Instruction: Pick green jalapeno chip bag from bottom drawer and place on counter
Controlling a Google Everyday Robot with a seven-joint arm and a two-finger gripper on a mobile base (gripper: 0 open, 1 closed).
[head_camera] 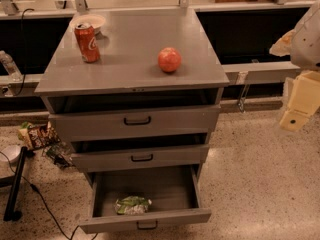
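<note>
The green jalapeno chip bag lies crumpled near the front of the bottom drawer, which is pulled wide open. The counter is the grey top of the cabinet above it. My gripper, with pale yellow parts, hangs at the right edge of the view, beside and to the right of the cabinet above the height of the counter. It is well above and to the right of the bag, and nothing shows in it.
A red soda can, a white bowl and a reddish round fruit stand on the counter. The top and middle drawers are slightly open. Brown-and-green snack packets and a black stand with a cable lie on the floor to the left.
</note>
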